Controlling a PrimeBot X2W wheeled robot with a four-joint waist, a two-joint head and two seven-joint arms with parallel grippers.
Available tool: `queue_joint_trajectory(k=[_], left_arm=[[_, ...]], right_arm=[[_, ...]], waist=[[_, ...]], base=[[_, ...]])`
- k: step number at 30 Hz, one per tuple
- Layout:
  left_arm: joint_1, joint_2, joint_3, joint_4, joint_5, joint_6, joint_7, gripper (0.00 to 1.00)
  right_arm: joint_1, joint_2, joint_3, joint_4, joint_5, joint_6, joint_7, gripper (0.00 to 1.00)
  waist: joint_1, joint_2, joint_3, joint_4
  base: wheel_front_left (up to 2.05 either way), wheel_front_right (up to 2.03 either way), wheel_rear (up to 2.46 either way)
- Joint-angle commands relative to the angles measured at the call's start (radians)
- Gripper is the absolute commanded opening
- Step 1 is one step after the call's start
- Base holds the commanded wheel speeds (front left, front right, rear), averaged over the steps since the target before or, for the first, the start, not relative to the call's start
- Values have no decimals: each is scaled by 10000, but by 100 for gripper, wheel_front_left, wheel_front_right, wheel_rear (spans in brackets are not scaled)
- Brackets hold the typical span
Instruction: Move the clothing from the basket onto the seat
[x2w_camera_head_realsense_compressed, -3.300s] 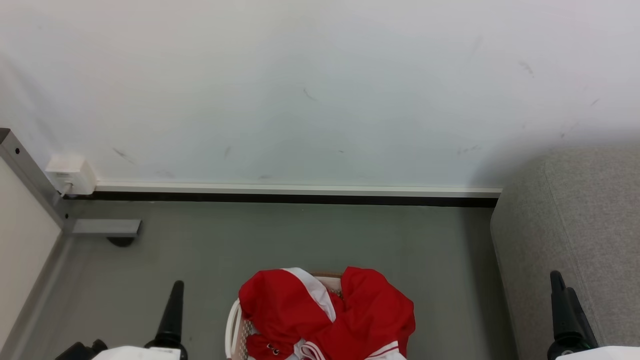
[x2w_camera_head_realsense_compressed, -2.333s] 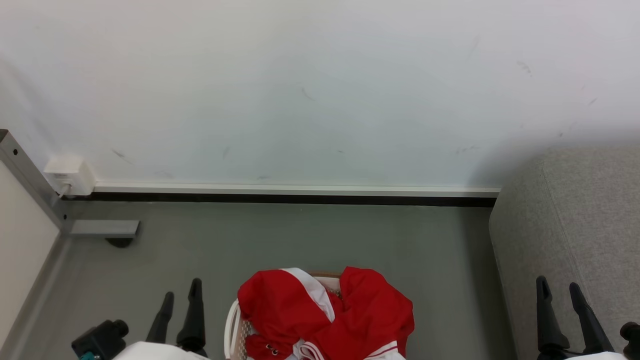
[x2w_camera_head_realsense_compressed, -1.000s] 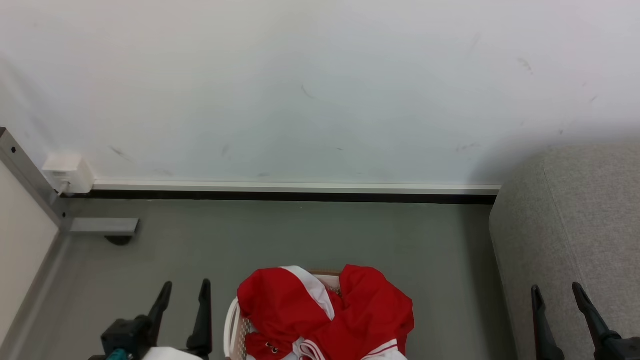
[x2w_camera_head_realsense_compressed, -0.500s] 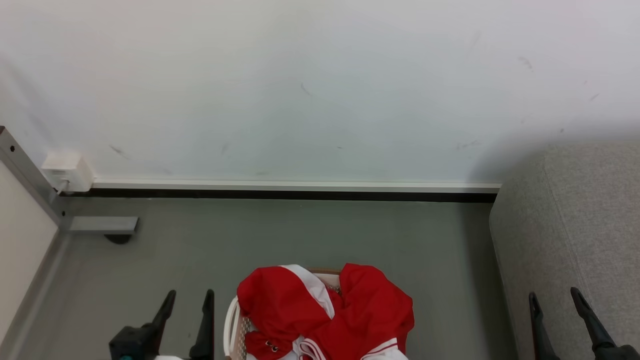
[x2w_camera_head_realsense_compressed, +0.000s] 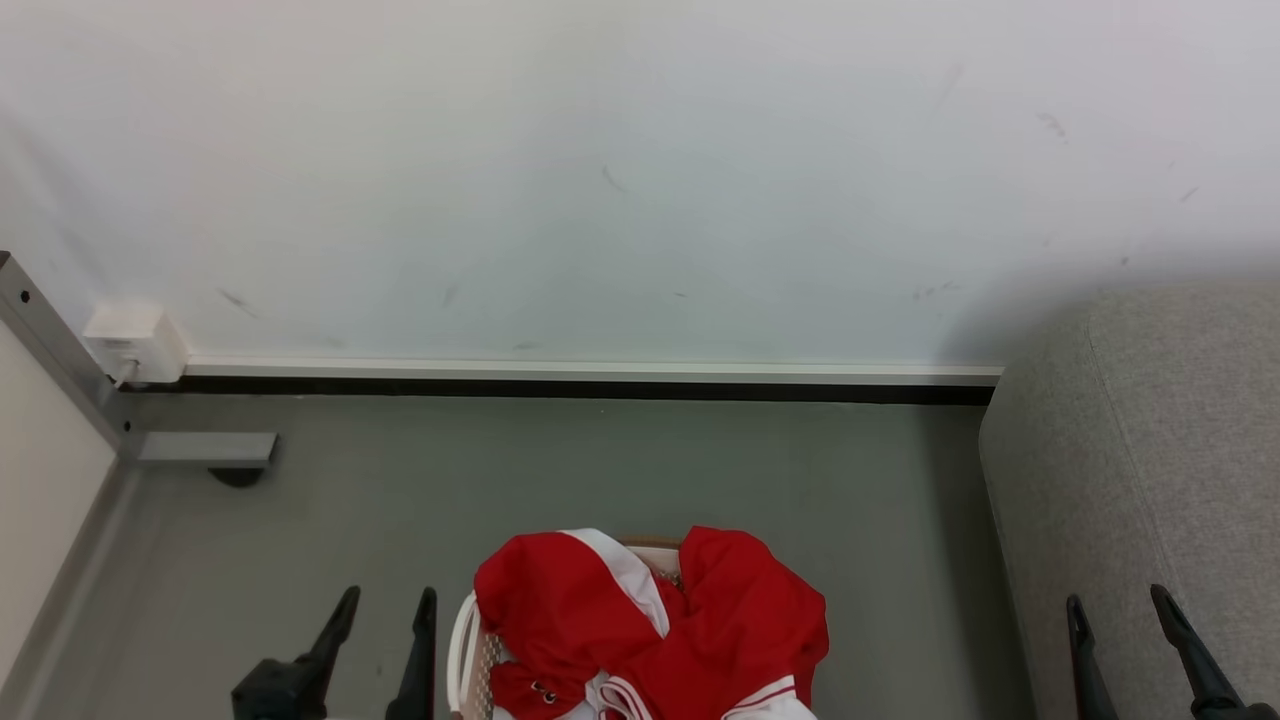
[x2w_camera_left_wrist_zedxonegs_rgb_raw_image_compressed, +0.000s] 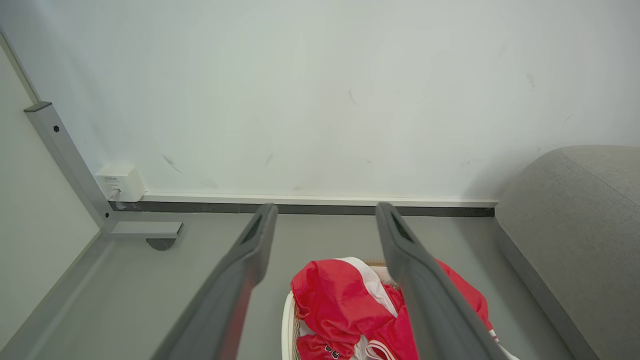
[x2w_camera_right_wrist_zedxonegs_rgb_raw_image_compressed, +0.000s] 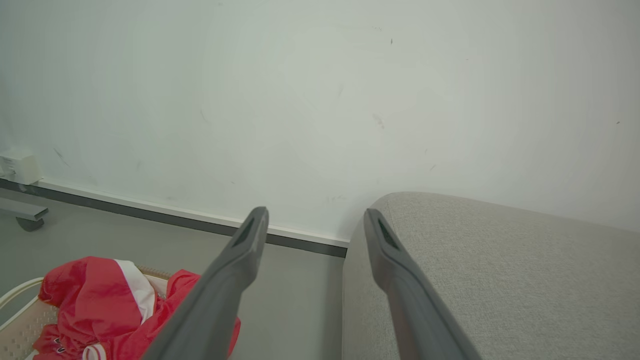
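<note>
clothing (x2w_camera_head_realsense_compressed: 650, 630) lay bunched in the basket (x2w_camera_head_realsense_compressed: 456, 650) at bottom centre of the head view, red folds with a white panel heaped above the rim and hanging over its far and right edges; the near part of both was cut off by the frame. basket stood on the grey floor (x2w_camera_head_realsense_compressed: 600, 470), near the seat (x2w_camera_head_realsense_compressed: 1150, 450) but apart from it, a strip of floor between them. seat took up the right side, its back end against the wall (x2w_camera_head_realsense_compressed: 640, 180). left gripper (x2w_camera_head_realsense_compressed: 389, 597) was low at lower left, just beside the basket's left rim, fingers spread wide with nothing between them, clear of the clothing. in the left wrist view its two fingers pointed toward the wall, the clothing and basket lying below and between them. right gripper (x2w_camera_head_realsense_compressed: 1115, 598) was at lower right in front of the seat's side, fingers also spread wide and empty. in the right wrist view its left finger crossed over the floor beside the clothing, its right finger over the seat's edge; contact with the seat couldn't be told. a baseboard (x2w_camera_head_realsense_compressed: 600, 375) ran along the wall's foot. a small white box (x2w_camera_head_realsense_compressed: 135, 340) sat at the baseboard's left end, next to a slanted grey metal post (x2w_camera_head_realsense_compressed: 50, 345) with a flat foot (x2w_camera_head_realsense_compressed: 205, 448) on the floor. faint scuffs marked the wall.
</note>
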Motion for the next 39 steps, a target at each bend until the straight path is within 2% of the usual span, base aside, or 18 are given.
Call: queue_joint_trajectory(k=[1,22,29,39], left_arm=[[10,-12,64,41,27,-25,-7,100],[-399,-97,271,99,101,-237,-7,100],[-1306,-104,-61,140,40,-336,-7,100],[-3239,160,-1387,597,-216,-437,-7,100]], right_arm=[[101,-59,-2,14,31,-22,-2,100],[-260,-57,83,-2,207,-22,-2,100],[-670,-54,181,-138,329,-21,-1,100],[-1646,-52,443,-376,530,-22,1,100]], waist=[[0,0,8,-9],[0,0,510,-414],[0,0,1414,-684],[0,0,3258,-1547]], base=[[0,0,0],[0,0,0],[0,0,0],[0,0,0]])
